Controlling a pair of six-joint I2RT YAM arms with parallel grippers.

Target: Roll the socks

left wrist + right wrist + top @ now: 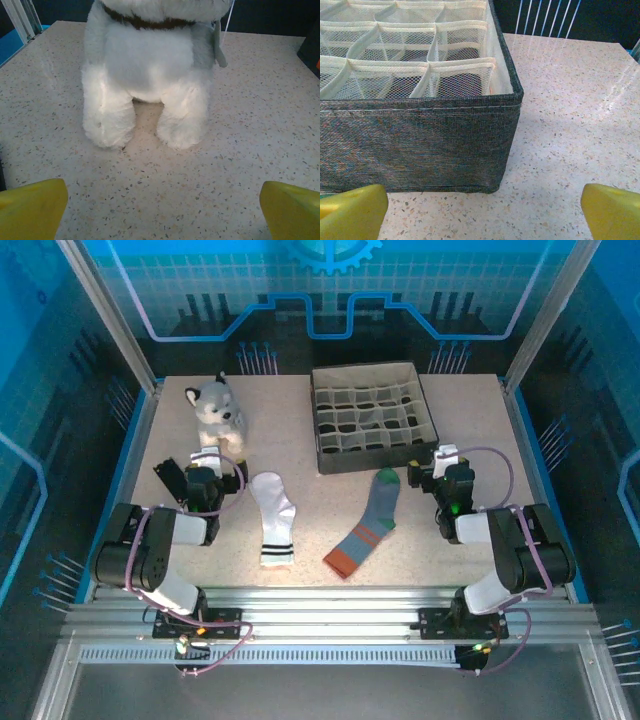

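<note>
Nothing rolled yet: white sock [272, 520] and grey-blue sock [368, 525] lie flat, near each other on the counter [280, 410] between the arms, left fingers [31, 209] and right fingers [351, 210] spread apart, empty, whole job left.

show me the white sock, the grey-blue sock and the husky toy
white sock [274, 522], top external view, middle of the foot
grey-blue sock [377, 515], top external view, grey-blue middle part
husky toy [219, 425], top external view, its body

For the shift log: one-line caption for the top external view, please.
White striped sock and grey-blue sock lie flat, unrolled, side by side; plush husky and divider box behind.
</note>
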